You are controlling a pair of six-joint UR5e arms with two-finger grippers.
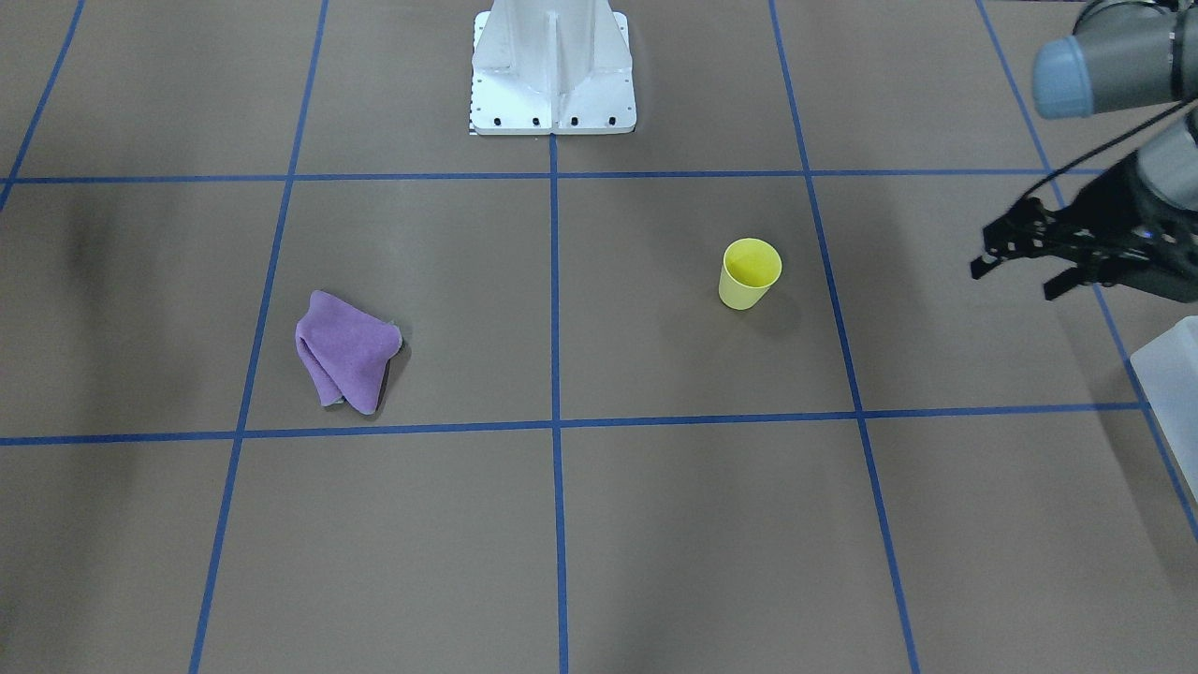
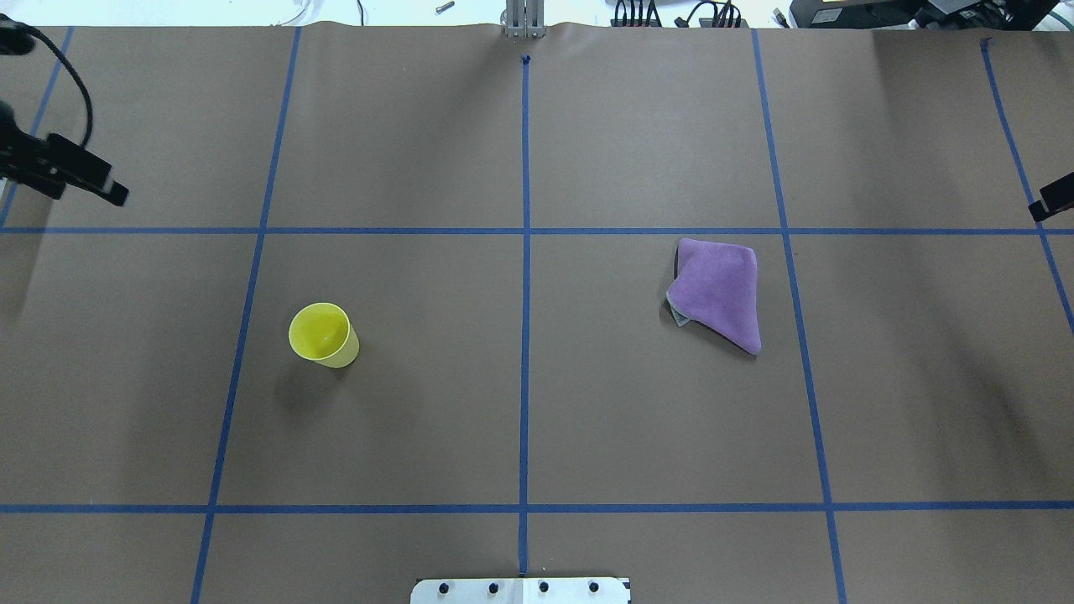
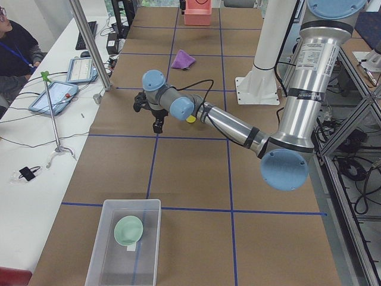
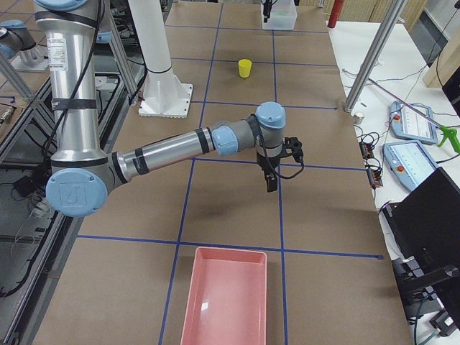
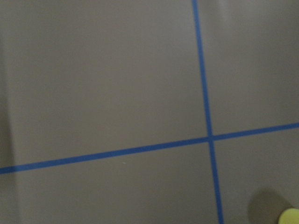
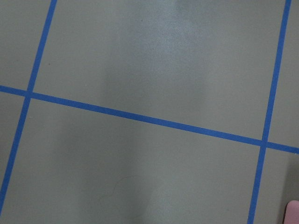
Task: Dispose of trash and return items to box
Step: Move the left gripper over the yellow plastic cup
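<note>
The yellow cup (image 1: pixel 749 273) stands upright on the brown table, also in the overhead view (image 2: pixel 323 335); a sliver shows in the left wrist view (image 5: pixel 290 217). The frosted translucent box (image 3: pixel 98 256) sits at the table's left end and holds a green bowl (image 3: pixel 128 229); its corner shows in the front view (image 1: pixel 1170 374). My left gripper (image 1: pixel 1015 281) is open and empty, hovering between the cup and the box. My right gripper (image 2: pixel 1053 201) only peeks in at the overhead view's edge; it is open.
A crumpled purple cloth (image 2: pixel 720 294) lies on the right half of the table. A pink tray (image 4: pixel 224 295) sits at the table's right end. The white robot base (image 1: pixel 552 65) stands at the table's near middle. An operator sits beside tablets on the side desk.
</note>
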